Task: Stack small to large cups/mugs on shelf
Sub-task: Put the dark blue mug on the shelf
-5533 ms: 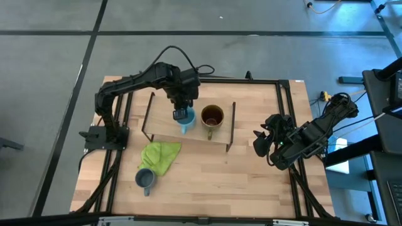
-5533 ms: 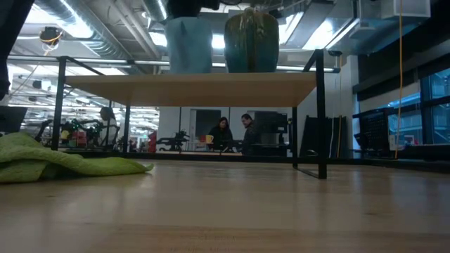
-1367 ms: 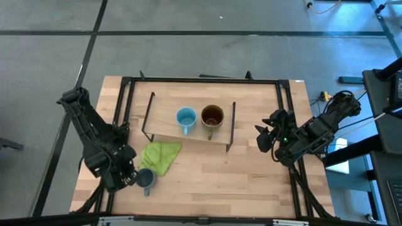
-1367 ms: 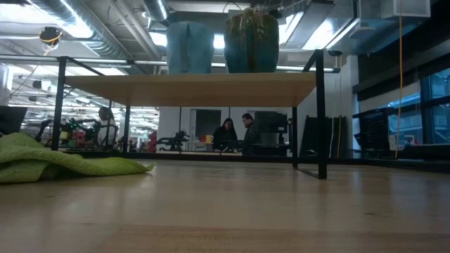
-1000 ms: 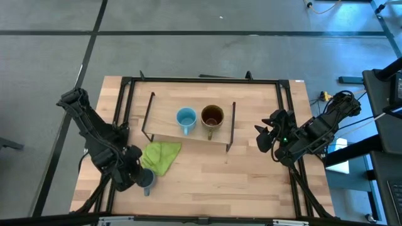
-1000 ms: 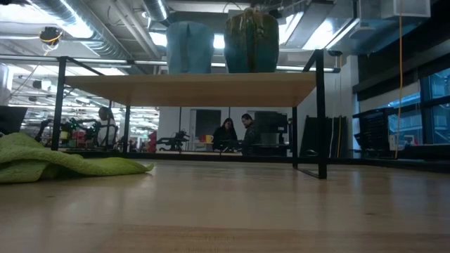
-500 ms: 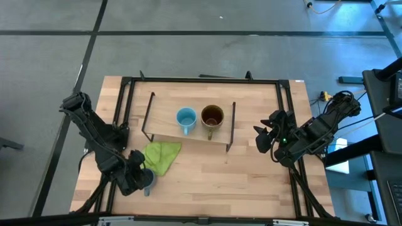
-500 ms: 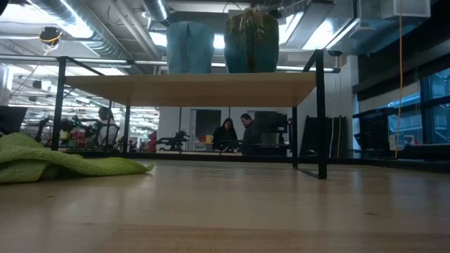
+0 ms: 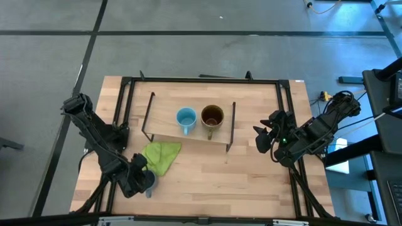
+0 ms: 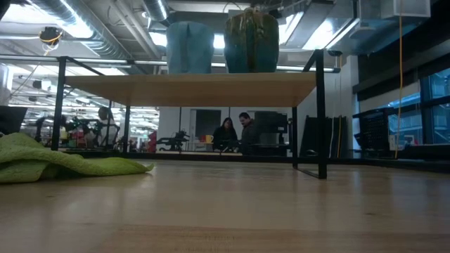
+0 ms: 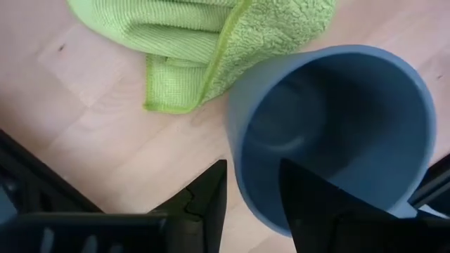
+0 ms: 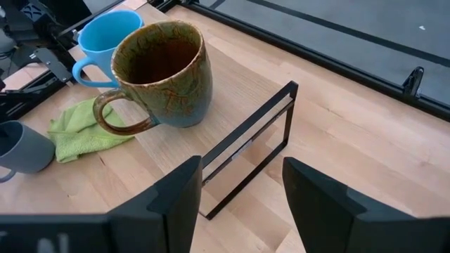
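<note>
The small grey-blue mug (image 9: pixel 149 184) stands upright on the table near its front left corner, beside the lime-green cloth (image 9: pixel 160 156). My left gripper (image 11: pixel 253 165) is open above it. One finger (image 11: pixel 209 193) is outside the mug's wall (image 11: pixel 235 151) and the other (image 11: pixel 309 200) over its hollow (image 11: pixel 330 133). The light-blue mug (image 9: pixel 186 118) and the olive-brown mug (image 9: pixel 212 117) stand side by side on the shelf (image 9: pixel 164 125). My right gripper (image 9: pixel 260 139) waits open at the table's right edge, facing the shelf (image 12: pixel 242 91).
The green cloth (image 11: pixel 204 35) lies against the grey-blue mug's far side. The shelf's black rod legs (image 12: pixel 246 144) stand at both ends of the board. The tabletop's black frame (image 9: pixel 125 94) runs round the edges. Two people (image 10: pixel 233 133) sit in the room far behind.
My left gripper has edged toward the table's near edge, onto the grey-blue mug, and now covers part of it in the high view. The mug has stayed where it was.
</note>
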Controlling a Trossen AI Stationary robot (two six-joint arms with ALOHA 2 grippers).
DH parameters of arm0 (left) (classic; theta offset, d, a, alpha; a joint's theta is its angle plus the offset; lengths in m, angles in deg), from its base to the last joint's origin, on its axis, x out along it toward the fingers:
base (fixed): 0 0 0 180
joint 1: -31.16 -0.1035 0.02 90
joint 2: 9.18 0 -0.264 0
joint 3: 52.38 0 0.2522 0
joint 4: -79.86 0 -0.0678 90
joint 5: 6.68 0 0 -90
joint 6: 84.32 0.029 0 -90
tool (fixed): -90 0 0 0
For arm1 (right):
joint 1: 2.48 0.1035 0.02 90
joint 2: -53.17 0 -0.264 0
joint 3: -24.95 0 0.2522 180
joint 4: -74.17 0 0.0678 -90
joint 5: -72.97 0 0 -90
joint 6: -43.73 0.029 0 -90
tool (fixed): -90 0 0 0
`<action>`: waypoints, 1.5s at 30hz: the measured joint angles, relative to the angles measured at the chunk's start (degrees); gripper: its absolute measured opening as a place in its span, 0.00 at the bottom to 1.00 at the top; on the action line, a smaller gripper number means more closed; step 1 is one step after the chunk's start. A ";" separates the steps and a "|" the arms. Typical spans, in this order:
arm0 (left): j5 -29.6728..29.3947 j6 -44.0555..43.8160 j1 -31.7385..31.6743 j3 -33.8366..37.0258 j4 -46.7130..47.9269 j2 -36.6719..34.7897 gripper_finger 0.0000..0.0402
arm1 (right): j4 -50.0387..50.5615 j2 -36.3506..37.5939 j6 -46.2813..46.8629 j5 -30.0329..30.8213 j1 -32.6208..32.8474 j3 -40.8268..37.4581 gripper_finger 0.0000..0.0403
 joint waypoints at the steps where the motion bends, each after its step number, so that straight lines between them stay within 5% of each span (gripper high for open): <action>1: 0.01 0.30 0.00 0.00 0.23 0.00 0.30 | 0.00 0.00 0.00 0.00 0.00 0.00 0.50; 16: -0.09 1.19 0.00 0.00 1.53 0.00 0.03 | 0.07 0.02 -0.16 -0.02 0.00 0.00 0.50; 27: 0.22 6.43 -2.50 -5.40 4.74 -0.15 0.01 | 0.26 0.02 -0.18 -0.02 0.00 0.00 0.50; 35: -1.69 21.07 -11.27 -28.57 34.67 -0.17 0.01 | 0.37 0.02 -0.18 0.00 0.00 0.00 0.50; 40: -8.12 38.02 -21.74 -35.26 35.04 -3.86 0.00 | 0.35 0.01 -0.18 0.00 0.00 0.00 0.50; 45: -8.41 58.76 -35.98 -35.17 34.89 -4.78 0.00 | 0.06 -0.56 -0.18 -0.59 0.00 0.00 0.50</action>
